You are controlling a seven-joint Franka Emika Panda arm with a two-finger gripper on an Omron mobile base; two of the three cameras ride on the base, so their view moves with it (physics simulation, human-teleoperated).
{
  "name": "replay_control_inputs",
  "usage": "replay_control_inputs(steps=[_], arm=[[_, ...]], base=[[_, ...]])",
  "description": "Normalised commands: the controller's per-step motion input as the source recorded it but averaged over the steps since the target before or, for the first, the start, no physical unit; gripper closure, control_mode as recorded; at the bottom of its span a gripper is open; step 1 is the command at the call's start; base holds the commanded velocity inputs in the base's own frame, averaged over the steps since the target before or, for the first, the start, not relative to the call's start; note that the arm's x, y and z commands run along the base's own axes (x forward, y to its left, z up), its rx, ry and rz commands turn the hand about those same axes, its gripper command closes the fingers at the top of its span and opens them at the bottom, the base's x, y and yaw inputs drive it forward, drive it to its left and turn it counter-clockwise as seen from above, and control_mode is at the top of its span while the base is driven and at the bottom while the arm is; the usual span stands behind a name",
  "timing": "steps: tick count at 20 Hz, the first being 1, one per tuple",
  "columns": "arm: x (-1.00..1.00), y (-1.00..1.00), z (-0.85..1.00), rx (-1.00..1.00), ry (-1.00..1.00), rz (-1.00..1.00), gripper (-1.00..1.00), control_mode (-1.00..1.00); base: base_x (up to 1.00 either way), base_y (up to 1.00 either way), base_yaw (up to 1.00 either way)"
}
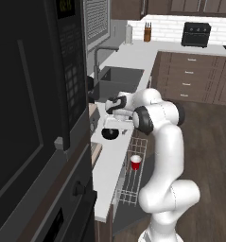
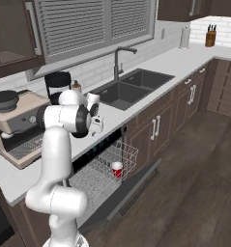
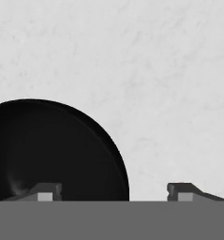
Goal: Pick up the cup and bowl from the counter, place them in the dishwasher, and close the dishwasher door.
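The black bowl (image 1: 109, 133) (image 3: 52, 150) sits on the light-grey counter (image 1: 108, 165) (image 3: 155, 70) near its front edge. My gripper (image 1: 112, 124) (image 3: 114, 193) (image 2: 96, 125) hangs just over it, pointing down and open. In the hand view one fingertip (image 3: 48, 192) is over the bowl's inside and the other stands outside over bare counter, with the rim between them. The red cup (image 1: 135, 162) (image 2: 117, 169) stands upright in the white wire rack (image 1: 133, 186) (image 2: 95, 176) pulled out of the dishwasher. The dishwasher door (image 1: 128, 215) (image 2: 124, 195) lies dropped open.
A dark sink (image 1: 117, 80) (image 2: 129, 87) with a faucet (image 2: 119, 58) lies beyond the bowl. A coffee machine (image 2: 20, 125) stands on the counter behind my arm. The black wall oven (image 1: 34, 108) rises close on the left. Wood floor opens to the right.
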Motion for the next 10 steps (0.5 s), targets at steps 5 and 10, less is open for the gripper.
replay_control_inputs(steps=[5, 10], arm=[[-0.07, 0.00, -0.33, 0.00, 0.01, 0.04, 1.00, -1.00], [-0.35, -0.19, -0.03, 0.00, -0.02, 0.00, 1.00, -1.00]], base=[[0.00, 0.00, 0.00], [0.00, 0.00, 0.00]])
